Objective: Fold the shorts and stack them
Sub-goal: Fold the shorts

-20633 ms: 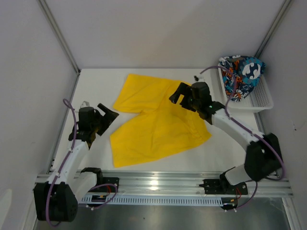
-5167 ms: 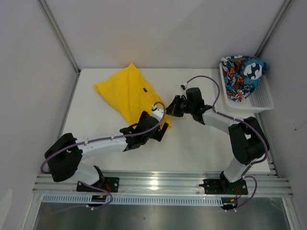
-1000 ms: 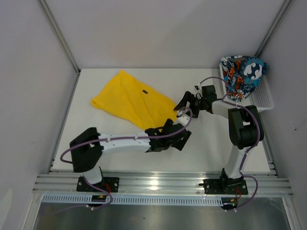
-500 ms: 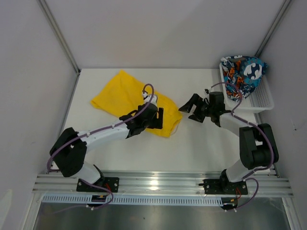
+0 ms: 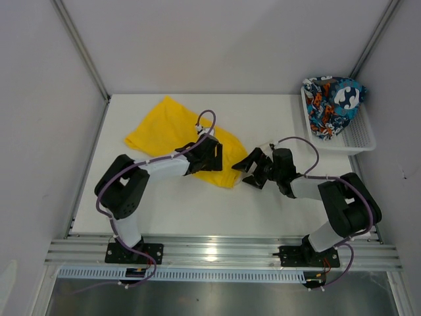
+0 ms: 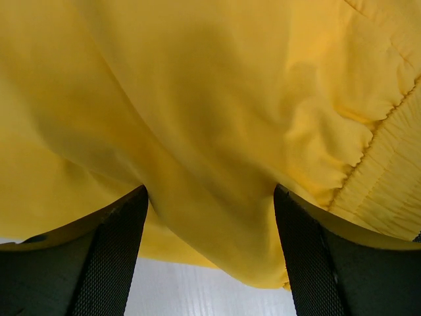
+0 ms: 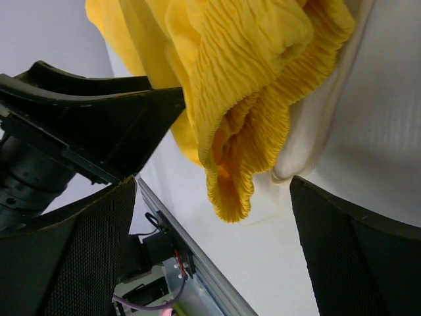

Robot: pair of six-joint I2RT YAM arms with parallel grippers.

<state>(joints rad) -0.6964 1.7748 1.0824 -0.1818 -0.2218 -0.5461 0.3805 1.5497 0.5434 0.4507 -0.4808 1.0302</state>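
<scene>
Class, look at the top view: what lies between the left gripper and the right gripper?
The waistband corner of the yellow shorts lies between the left gripper and right gripper; the top and right wrist views show it.

All we get here is the plain bright yellow cloth shorts (image 6: 210,112) filling almost the whole shot, rumpled into soft folds. The gathered, ribbed yellow waistband (image 6: 389,176) runs down the right edge. The left gripper (image 6: 210,192) has its two black textured fingers (image 6: 110,258) spread wide at the bottom corners, with a fold of cloth sagging between them. Under that we see a sliver of white table top (image 6: 197,295).
</scene>
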